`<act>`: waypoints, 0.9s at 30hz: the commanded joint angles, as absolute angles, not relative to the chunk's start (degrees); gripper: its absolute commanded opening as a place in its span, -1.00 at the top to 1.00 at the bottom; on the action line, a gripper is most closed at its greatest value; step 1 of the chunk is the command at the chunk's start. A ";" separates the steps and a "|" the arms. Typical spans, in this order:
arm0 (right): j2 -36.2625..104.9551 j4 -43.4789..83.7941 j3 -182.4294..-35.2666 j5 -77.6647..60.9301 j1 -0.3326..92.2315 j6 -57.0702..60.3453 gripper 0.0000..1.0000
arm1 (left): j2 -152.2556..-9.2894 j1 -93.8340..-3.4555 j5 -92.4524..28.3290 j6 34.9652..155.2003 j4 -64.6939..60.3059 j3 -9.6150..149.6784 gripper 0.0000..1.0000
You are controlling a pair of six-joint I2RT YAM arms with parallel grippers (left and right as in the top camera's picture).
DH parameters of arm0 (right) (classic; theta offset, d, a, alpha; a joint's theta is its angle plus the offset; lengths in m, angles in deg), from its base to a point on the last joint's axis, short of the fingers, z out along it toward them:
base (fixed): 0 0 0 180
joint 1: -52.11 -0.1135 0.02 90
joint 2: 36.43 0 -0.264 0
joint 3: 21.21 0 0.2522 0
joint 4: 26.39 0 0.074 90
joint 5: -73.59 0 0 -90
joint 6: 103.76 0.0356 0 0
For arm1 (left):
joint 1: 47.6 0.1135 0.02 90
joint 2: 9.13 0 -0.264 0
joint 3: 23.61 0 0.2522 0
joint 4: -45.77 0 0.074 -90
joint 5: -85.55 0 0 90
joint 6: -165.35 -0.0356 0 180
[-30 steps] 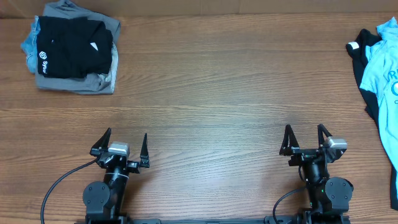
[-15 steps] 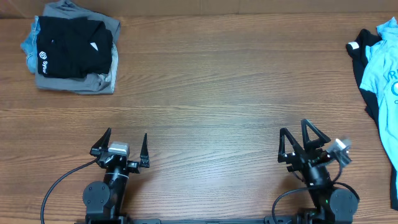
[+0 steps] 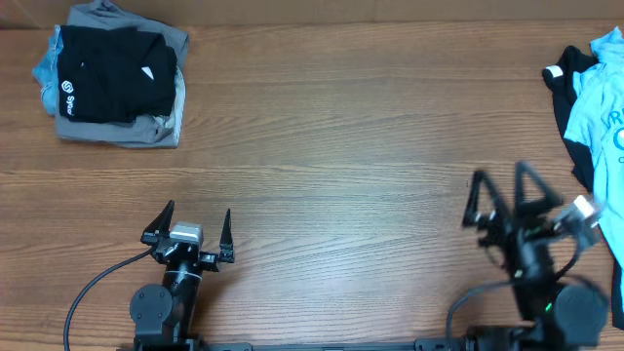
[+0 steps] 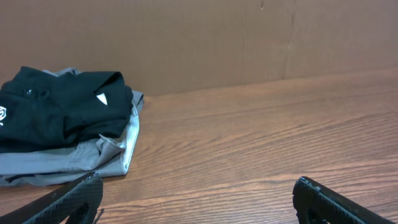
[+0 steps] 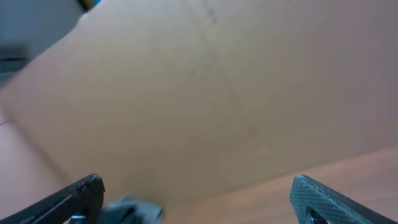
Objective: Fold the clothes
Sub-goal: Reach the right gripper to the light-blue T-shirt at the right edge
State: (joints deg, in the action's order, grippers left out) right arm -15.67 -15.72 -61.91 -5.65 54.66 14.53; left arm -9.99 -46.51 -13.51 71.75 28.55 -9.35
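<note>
A light blue T-shirt [image 3: 606, 97] with partly visible lettering lies at the table's right edge, on top of a black garment [image 3: 570, 68] with a white tag. My right gripper [image 3: 502, 189] is open and empty, raised and blurred, left of that pile. My left gripper [image 3: 191, 224] is open and empty near the front left. In the right wrist view my right gripper's fingers [image 5: 196, 186] frame a blurred cardboard wall. In the left wrist view my left gripper's fingers [image 4: 199, 190] frame bare wood.
A folded stack sits at the back left: a black garment [image 3: 115, 70] on grey [image 3: 127, 132] and blue cloth. It also shows in the left wrist view [image 4: 62, 112]. A cardboard wall [image 4: 249, 37] runs along the table's far edge.
My right gripper has lifted and swung to the right, toward the blue T-shirt, its wrist view now blurred. The left arm has not moved.
</note>
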 commanded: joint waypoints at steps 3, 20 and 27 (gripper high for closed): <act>5.94 -9.27 -81.67 -14.02 55.58 6.99 -1.00 | -9.40 -46.86 -12.85 70.64 28.39 -9.57 -0.99; 65.22 34.66 -141.34 -15.61 71.64 -2.30 -1.00 | -9.38 -46.86 -12.85 70.61 28.39 -9.57 -0.99; 75.08 33.00 -141.34 -22.43 75.12 -3.56 -1.00 | -9.40 -46.86 -12.85 70.61 28.39 -9.57 -1.00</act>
